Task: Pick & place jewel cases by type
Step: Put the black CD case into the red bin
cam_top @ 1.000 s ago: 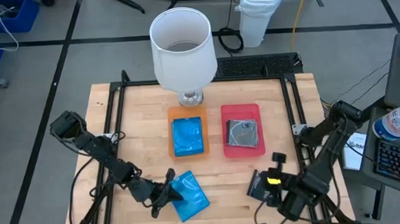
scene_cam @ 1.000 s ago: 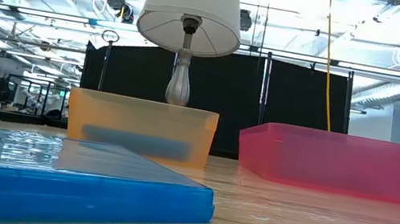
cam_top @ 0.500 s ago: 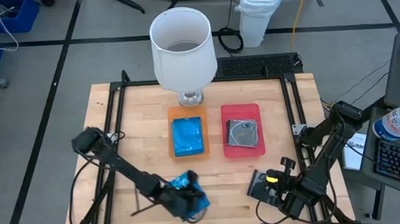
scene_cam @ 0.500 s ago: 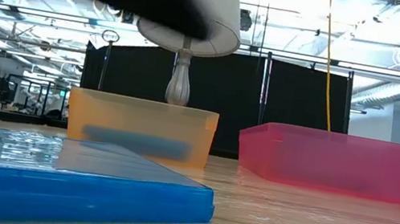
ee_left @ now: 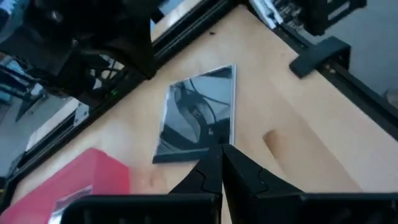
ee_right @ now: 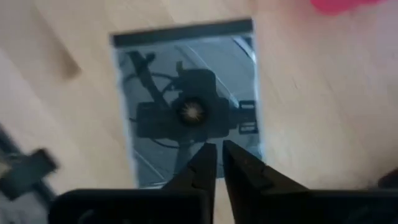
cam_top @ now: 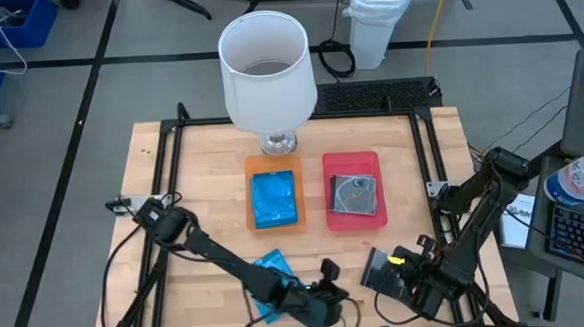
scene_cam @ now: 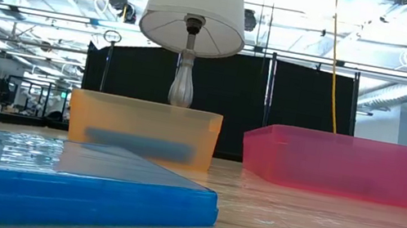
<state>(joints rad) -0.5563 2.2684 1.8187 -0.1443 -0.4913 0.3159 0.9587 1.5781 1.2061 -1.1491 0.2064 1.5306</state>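
A translucent blue jewel case (cam_top: pixel 271 285) (scene_cam: pixel 68 178) lies flat near the table's near edge. My left arm reaches across above it. My left gripper (cam_top: pixel 337 289) (ee_left: pixel 221 167) is shut and hangs over bare wood between that case and a clear jewel case (cam_top: pixel 375 269) (ee_left: pixel 196 115) (ee_right: pixel 189 102). That clear case lies flat at the near right. My right gripper (cam_top: pixel 410 269) (ee_right: pixel 217 163) points down over it, shut and clear of it. Another blue case (cam_top: pixel 274 198) lies in the orange tray (cam_top: pixel 272 165). Another clear case (cam_top: pixel 354 193) lies in the red tray (cam_top: pixel 355 220).
A lamp with a white shade (cam_top: pixel 267 70) (scene_cam: pixel 196 9) stands behind the trays at the far middle. Black frame rails (cam_top: pixel 427 156) run along the table's sides. Bare wood lies left of the orange tray (scene_cam: pixel 143 130) and in front of the red tray (scene_cam: pixel 336 163).
My left gripper has swept along the near edge toward the table's right, passing over the blue case, and its arm has stretched out. My right gripper has sunk a little and turned above the clear case. Both loose cases lie where they were.
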